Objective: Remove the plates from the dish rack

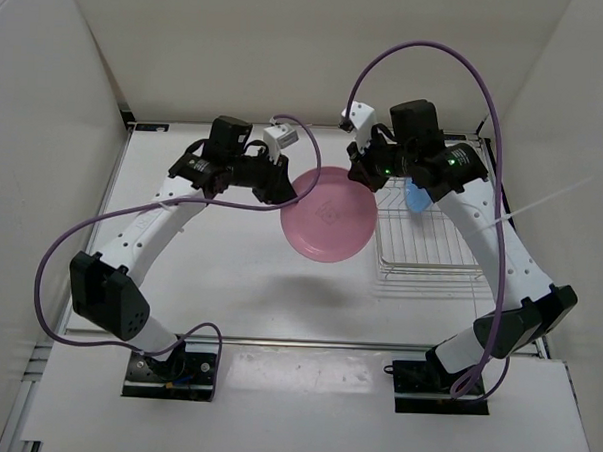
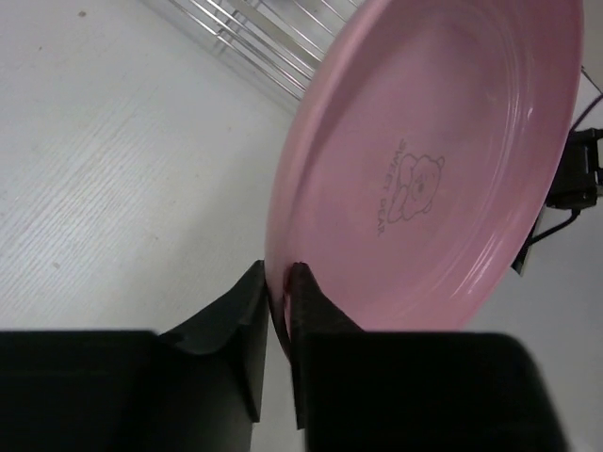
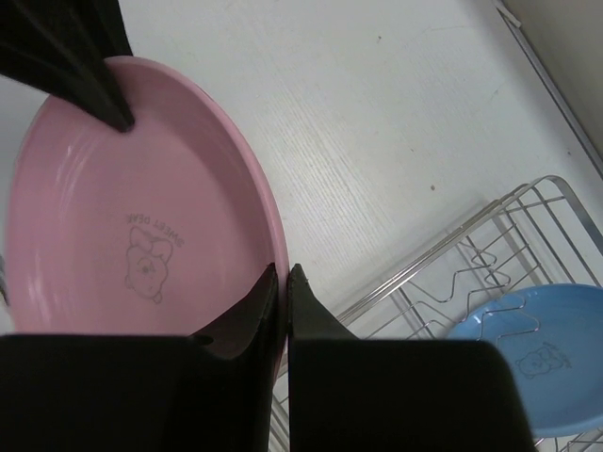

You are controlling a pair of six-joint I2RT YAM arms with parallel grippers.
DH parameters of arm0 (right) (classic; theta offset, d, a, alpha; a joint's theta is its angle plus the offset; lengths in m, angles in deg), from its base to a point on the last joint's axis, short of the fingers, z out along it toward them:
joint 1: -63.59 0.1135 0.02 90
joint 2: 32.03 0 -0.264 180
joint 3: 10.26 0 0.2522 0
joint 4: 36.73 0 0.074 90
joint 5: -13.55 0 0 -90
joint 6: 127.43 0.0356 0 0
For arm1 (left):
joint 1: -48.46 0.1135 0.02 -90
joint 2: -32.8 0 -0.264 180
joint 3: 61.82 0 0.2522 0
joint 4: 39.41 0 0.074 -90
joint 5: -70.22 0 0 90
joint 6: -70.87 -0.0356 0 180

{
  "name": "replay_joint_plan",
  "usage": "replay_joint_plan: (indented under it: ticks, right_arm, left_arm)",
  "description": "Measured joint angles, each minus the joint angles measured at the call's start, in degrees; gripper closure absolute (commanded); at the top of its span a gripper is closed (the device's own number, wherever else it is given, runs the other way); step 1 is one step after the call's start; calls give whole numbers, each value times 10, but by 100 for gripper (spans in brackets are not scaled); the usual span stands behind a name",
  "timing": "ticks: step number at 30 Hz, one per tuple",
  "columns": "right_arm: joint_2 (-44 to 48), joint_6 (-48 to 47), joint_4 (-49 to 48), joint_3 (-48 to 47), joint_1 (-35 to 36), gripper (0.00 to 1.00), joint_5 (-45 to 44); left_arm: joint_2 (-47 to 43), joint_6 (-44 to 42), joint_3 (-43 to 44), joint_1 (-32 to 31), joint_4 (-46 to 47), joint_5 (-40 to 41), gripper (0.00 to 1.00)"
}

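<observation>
You've got left gripper (image 2: 278,279) and right gripper (image 3: 285,275) both pinching the pink plate (image 1: 327,217) rim. The blue plate (image 3: 532,353) sits in the dish rack (image 1: 430,254), right of the right claw.

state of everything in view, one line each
pink plate: out of the rack, gripped at two rim spots
blue plate: in the dish rack
dish rack: holds only the blue plate
left gripper: shut on the pink plate's rim
right gripper: shut on the same rim

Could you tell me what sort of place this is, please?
Probably a lab test booth, not a kitchen: plain white walls enclose a table with a dish rack.
</observation>
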Motion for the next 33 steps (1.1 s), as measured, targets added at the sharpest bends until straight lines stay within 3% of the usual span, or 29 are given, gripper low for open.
replay_joint_plan:
  ticks: [2,6,7,8,10,12,14,18,24,28,33]
  right_arm:
    - [0,2,2,0,0,99,1]
    - [0,4,-7,4,2,97,0]
    - [0,4,-8,5,2,85,0]
    - [0,7,-11,8,2,44,-1]
    - [1,13,-17,18,2,41,-17]
    - [1,21,-30,33,2,20,-50]
    - [0,32,-46,51,0,18,-101]
    - [-8,83,-80,64,-10,2,-160]
    - [-7,109,-114,64,-111,2,-268]
    - [20,99,-157,100,-124,2,-320]
    - [68,92,-174,148,-134,2,-331]
  left_arm:
    - [0,6,2,-1,0,13,89]
    - [-4,13,4,0,1,26,89]
    - [-5,14,4,0,0,32,89]
    - [-6,15,3,-1,0,37,89]
    - [-8,12,0,0,5,54,89]
    - [-20,16,-23,6,19,73,89]
    - [-35,26,-53,20,28,89,89]
    - [-45,57,-95,61,60,108,89]
    - [9,65,-149,216,60,132,89]
    - [109,63,-160,319,64,112,89]
    - [208,66,-140,402,63,86,89]
